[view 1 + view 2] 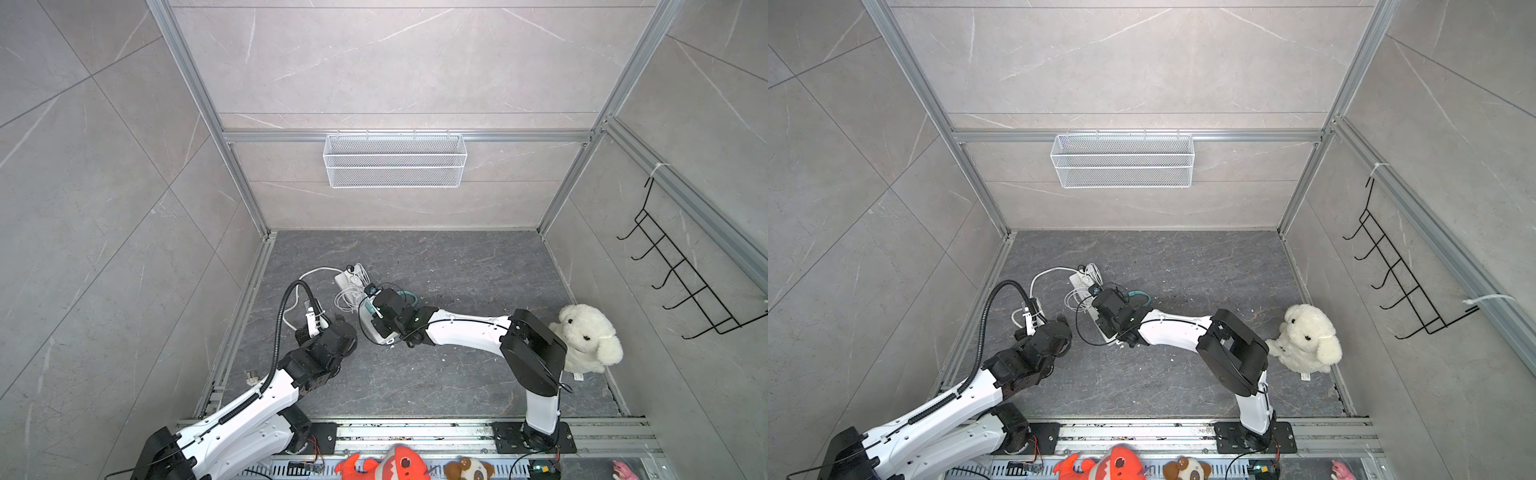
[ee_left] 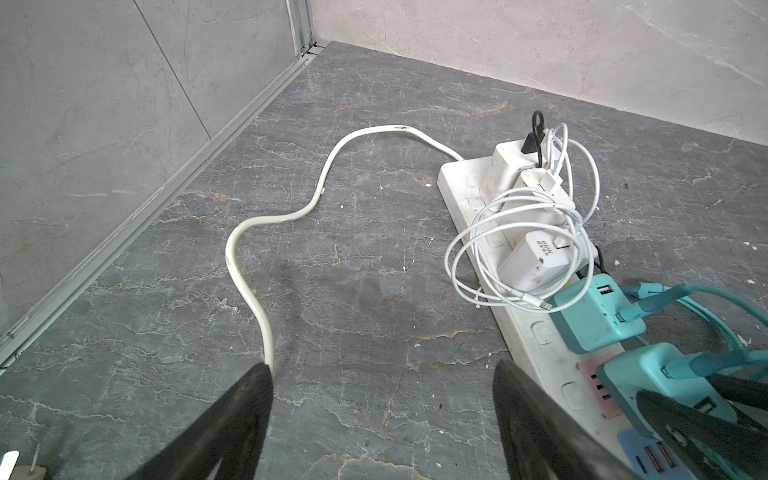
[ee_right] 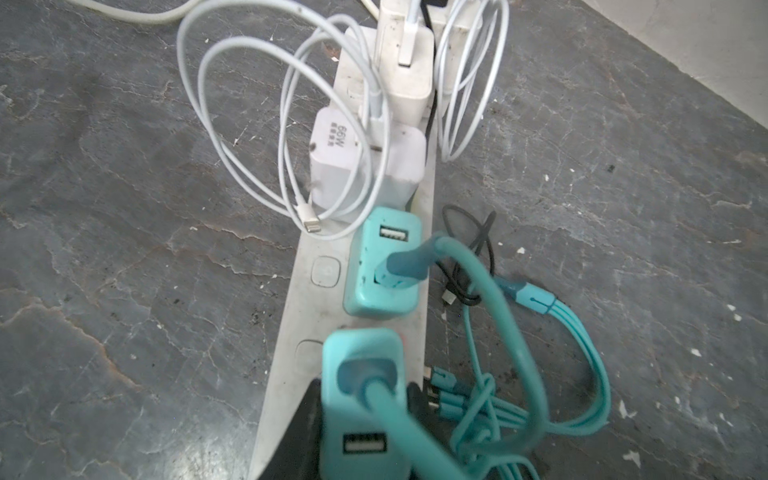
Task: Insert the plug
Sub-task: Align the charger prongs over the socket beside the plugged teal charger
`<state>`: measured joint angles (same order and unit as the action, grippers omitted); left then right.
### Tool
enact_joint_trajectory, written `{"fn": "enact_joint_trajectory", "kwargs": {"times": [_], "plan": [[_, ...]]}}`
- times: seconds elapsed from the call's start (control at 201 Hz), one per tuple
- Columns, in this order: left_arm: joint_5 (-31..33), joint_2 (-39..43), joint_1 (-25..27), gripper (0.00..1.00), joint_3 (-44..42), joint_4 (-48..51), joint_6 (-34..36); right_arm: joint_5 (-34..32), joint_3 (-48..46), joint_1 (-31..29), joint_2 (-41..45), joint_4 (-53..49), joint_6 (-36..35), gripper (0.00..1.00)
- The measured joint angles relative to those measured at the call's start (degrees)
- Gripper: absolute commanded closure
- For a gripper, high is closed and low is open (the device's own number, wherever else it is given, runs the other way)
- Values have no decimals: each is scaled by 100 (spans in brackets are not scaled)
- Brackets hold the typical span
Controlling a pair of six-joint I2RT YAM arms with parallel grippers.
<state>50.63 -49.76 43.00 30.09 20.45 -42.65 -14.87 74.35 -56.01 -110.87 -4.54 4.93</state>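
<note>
Clamping boxy teal plug [image 3: 360, 353] (seemingly seated), right gripper [image 3: 362, 419], scuffed white strip [image 3: 286, 374]

White arm shells [image 1: 465, 330] meet black joints [image 1: 534, 353].

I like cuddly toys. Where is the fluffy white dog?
In both top views the fluffy white dog sits on the right side, by the right wall, beside the right arm's black elbow.

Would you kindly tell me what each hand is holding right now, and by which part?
The right hand grips a teal USB charger by its sides; the left hand is open and empty.
</note>
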Motion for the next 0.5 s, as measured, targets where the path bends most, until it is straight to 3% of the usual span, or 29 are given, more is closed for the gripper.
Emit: {"fn": "enact_joint_trajectory", "kwargs": {"times": [0.498], "plan": [[-22,118,-31,15,0,-35,2,-37,264,0,-72,-168,0,100]]}}
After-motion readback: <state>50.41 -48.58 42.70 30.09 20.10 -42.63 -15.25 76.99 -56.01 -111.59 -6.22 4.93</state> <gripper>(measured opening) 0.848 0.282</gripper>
